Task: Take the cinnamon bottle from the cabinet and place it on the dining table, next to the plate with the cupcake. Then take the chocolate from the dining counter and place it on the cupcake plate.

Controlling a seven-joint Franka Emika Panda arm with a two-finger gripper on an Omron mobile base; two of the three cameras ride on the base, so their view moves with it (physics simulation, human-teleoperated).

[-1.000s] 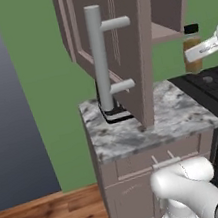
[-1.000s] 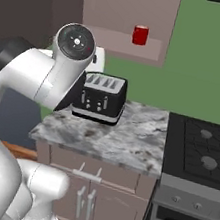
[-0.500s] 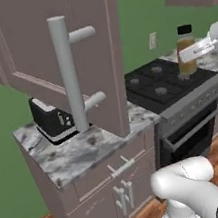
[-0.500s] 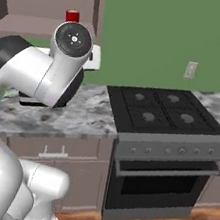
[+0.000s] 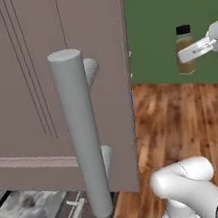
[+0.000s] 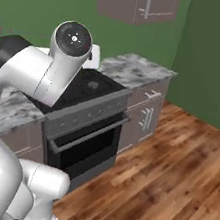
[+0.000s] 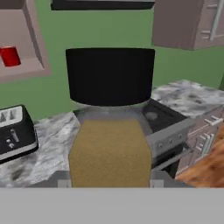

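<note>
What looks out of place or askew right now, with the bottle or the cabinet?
Only the cabinet: its door hangs open, swung out close to the left base camera. The cinnamon bottle sits upright in the gripper, black cap on, nothing spilled. In the hand view the toaster and stove look normal.

We find no text, label, brand, number or sign that we can read. The bottle (image 7: 110,127) bears no label, the toaster (image 7: 15,131) beside it shows only blurred marks, and the oven (image 6: 86,128) front has plain knobs.
</note>
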